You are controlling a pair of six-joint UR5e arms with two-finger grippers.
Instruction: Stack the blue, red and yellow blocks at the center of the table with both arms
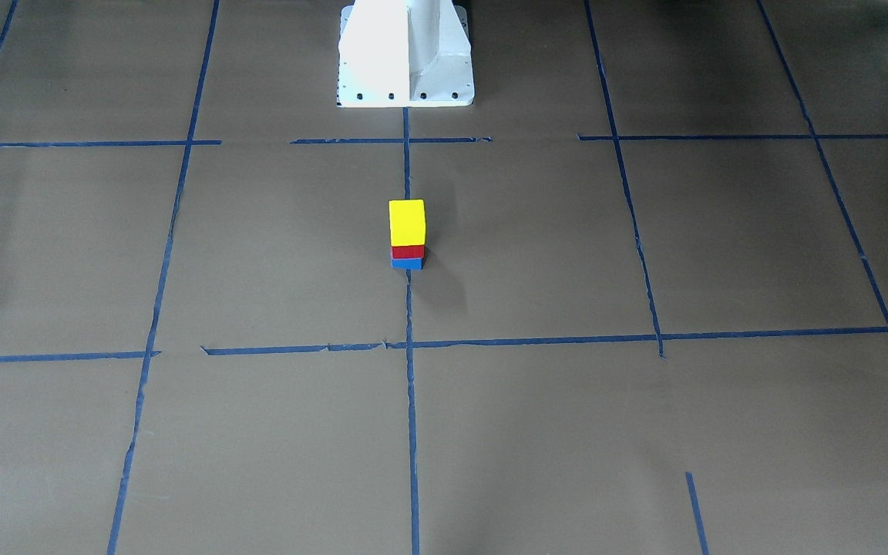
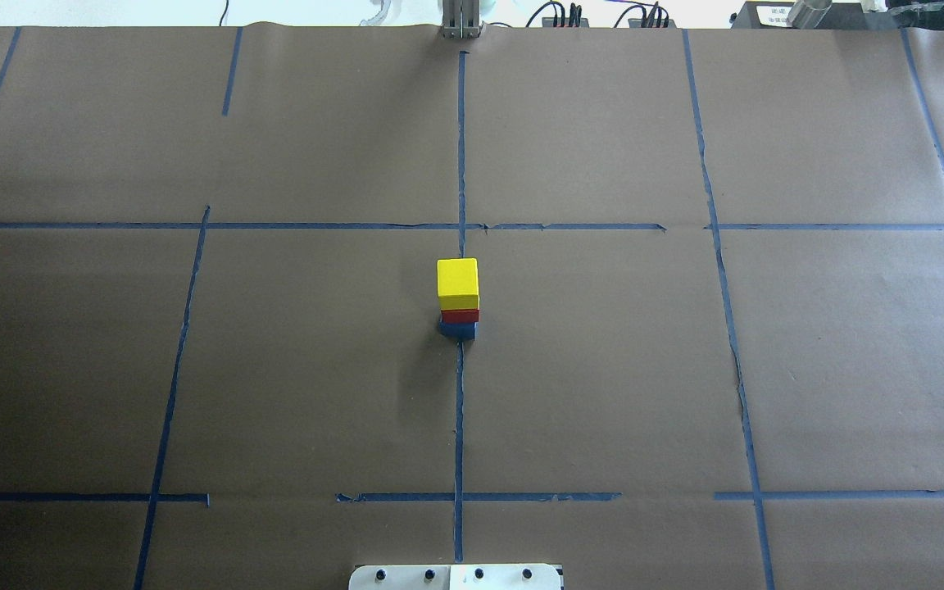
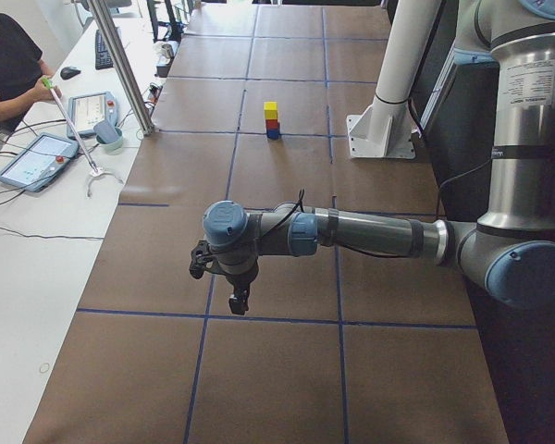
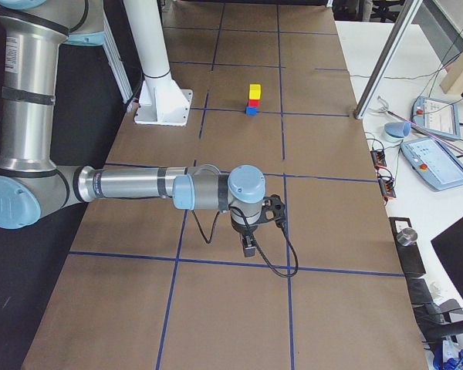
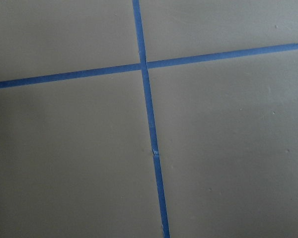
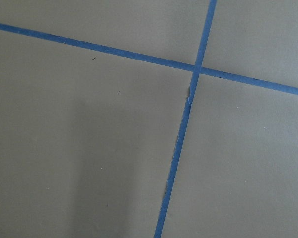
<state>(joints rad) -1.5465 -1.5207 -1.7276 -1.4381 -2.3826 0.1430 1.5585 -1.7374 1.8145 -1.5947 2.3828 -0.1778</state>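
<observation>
The three blocks stand as one upright stack on the table's (image 2: 292, 369) centre tape line: the yellow block (image 1: 407, 222) on top, the red block (image 1: 407, 251) under it, the blue block (image 1: 407, 263) at the bottom. The overhead view shows the same order: yellow (image 2: 457, 279), red (image 2: 460, 315), blue (image 2: 457, 329). No gripper touches the stack. My left gripper (image 3: 239, 301) hangs over the table far from it, seen only from the left end. My right gripper (image 4: 248, 247) hangs likewise, seen only from the right end. I cannot tell whether either is open or shut. Both wrist views show only bare table and tape.
The white pedestal (image 1: 405, 54) stands just behind the stack on the robot's side. A person (image 3: 5, 69) sits at a white side table with tablets (image 3: 37, 159) and a metal post (image 3: 120, 65).
</observation>
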